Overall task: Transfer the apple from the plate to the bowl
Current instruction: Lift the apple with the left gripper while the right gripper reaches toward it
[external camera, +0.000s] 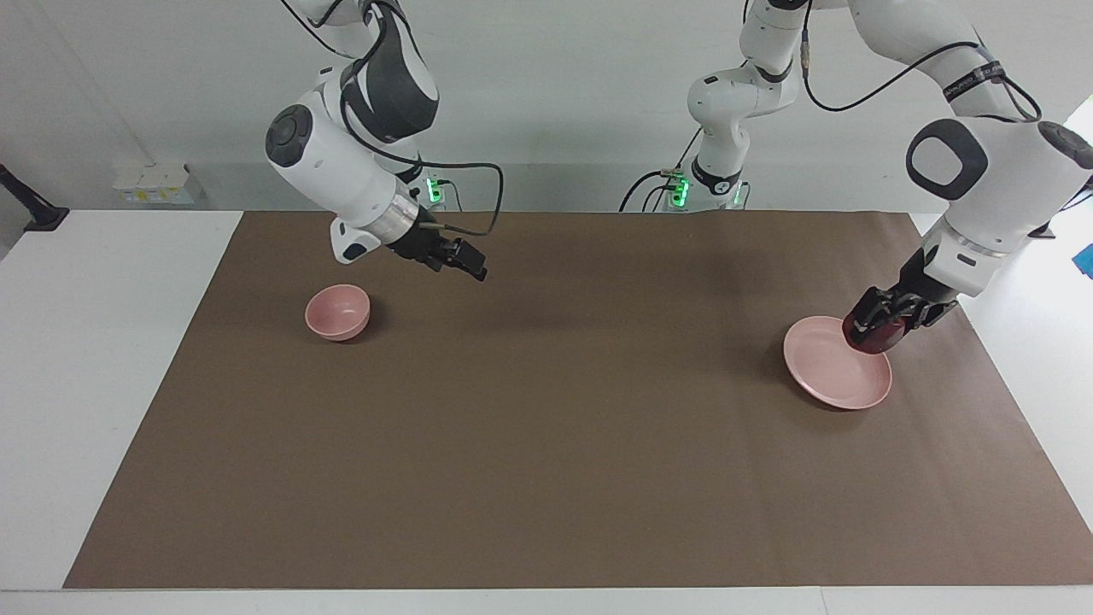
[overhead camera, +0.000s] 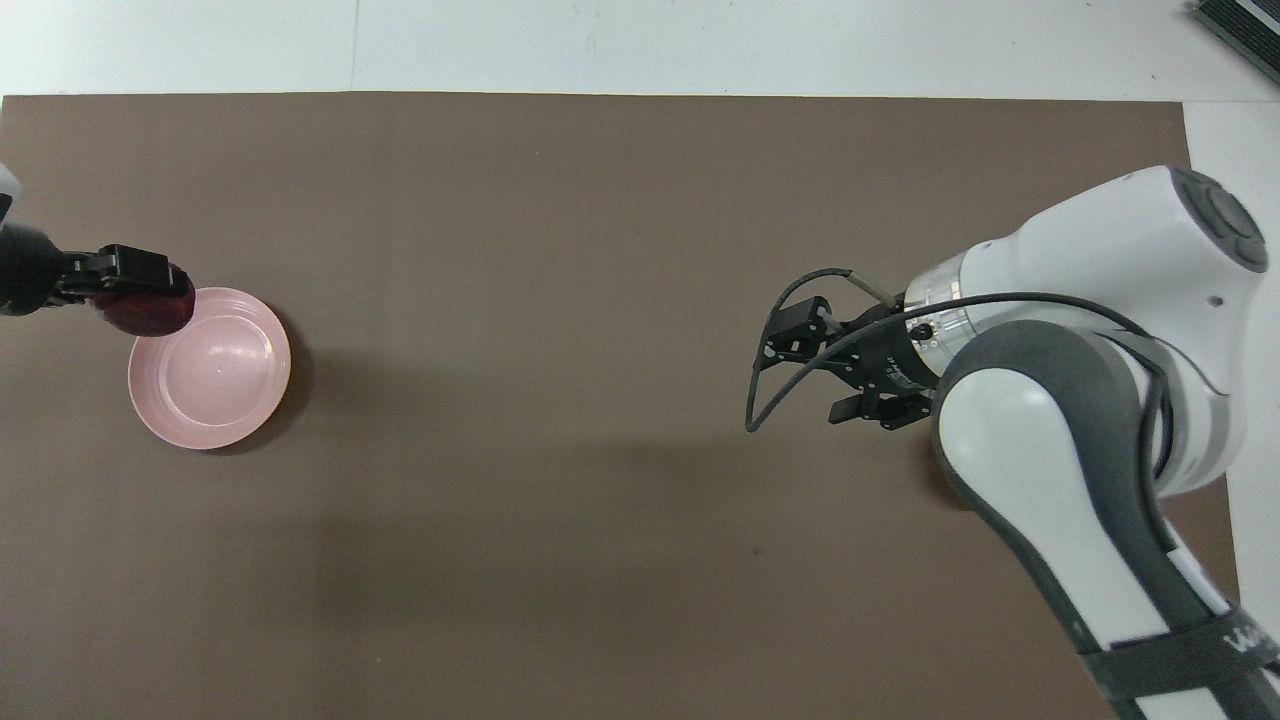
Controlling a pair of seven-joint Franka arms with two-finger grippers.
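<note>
Left gripper (external camera: 873,329) at right of the facing view clamps the apple (external camera: 869,338) over the plate (external camera: 832,376) rim, presumably for lift-off toward the bowl (external camera: 338,313) at left; right gripper (external camera: 461,257) waits open far from the left one.

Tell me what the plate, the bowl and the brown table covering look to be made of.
Plate: probably plastic or melamine, smooth pink with a faint sheen and moulded rings; glazed ceramic is possible.
Bowl: likely the same kind, but matte, with no highlights.
Brown covering: looks like kraft paper, flat and dull, with straight cut edges over the white table.
</note>
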